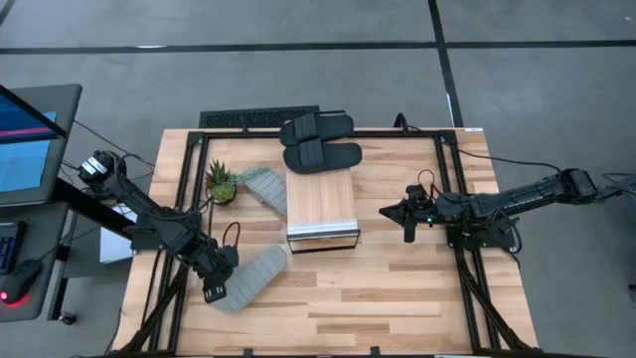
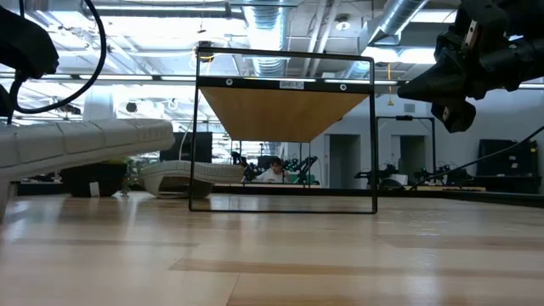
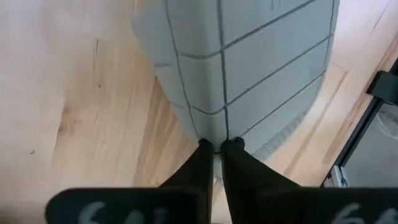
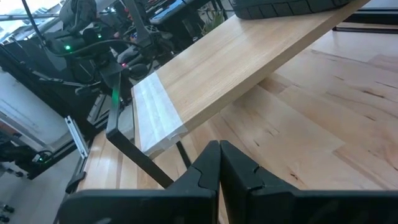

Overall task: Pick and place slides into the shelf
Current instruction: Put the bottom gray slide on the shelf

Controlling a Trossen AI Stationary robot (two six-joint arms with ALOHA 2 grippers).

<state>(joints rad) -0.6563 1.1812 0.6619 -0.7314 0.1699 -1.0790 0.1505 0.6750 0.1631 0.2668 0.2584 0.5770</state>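
The left gripper (image 1: 216, 288) is clamped on the edge of a pale grey-green ribbed slide sandal (image 1: 253, 275), lifted level above the near-left part of the light wooden tabletop (image 1: 397, 288). Beyond, the long light-wood shelf box with a silvery front edge (image 1: 321, 204) carries two black wide-strap slides (image 1: 320, 142) at its far end. A second pale grey-green slide (image 1: 266, 187) lies just beside its open left side. The right gripper (image 1: 408, 214) hangs right of the shelf, fingers together on nothing.

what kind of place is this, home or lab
Most likely a robotics lab or workshop, not a home. The low view shows exposed ceiling ducts and other equipment stands behind the table, a computer monitor sits at the table's left, and two robot arms work over sandals and a shelf.
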